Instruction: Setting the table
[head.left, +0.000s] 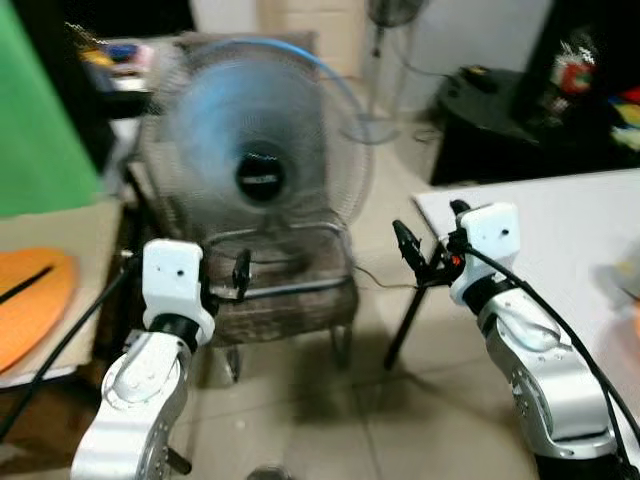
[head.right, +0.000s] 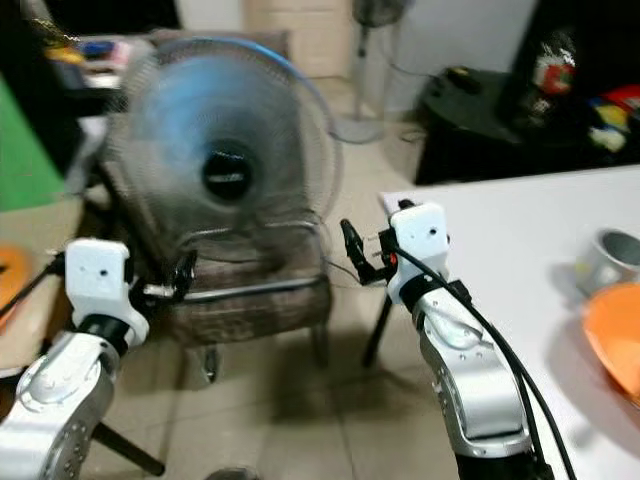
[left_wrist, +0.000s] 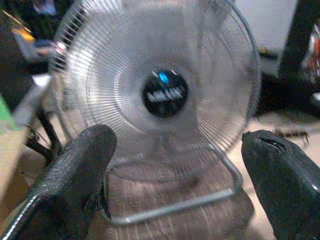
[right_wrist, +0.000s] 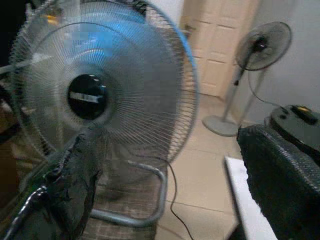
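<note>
Tableware sits on the white-topped table (head.right: 520, 240) at the robot's right: a small grey metal cup (head.right: 606, 262) near the far-right edge, and just in front of it an orange round plate (head.right: 615, 335), partly cut off by the frame. Both lie flat and apart from either arm, so nothing is being handled yet. A second orange disc with a dark stick on it (head.left: 30, 300) lies on a tan surface at far left; too blurred to identify.

Right gripper (head.right: 362, 255) is raised just off the table's far-left corner, jaws wide apart, empty, aimed at the fan rather than the dishes. Left gripper (head.left: 238, 275) is held level with it, jaws also apart and empty. My read: arms are parked forward in a carry-ready pose while the body is turning or walking, given the blur.

Dead ahead: a large blue-bladed floor fan in a wire cage (head.left: 262, 170), on a brown woven stool (head.left: 285, 300). A second pedestal fan (right_wrist: 260, 47) stands near the door.
</note>
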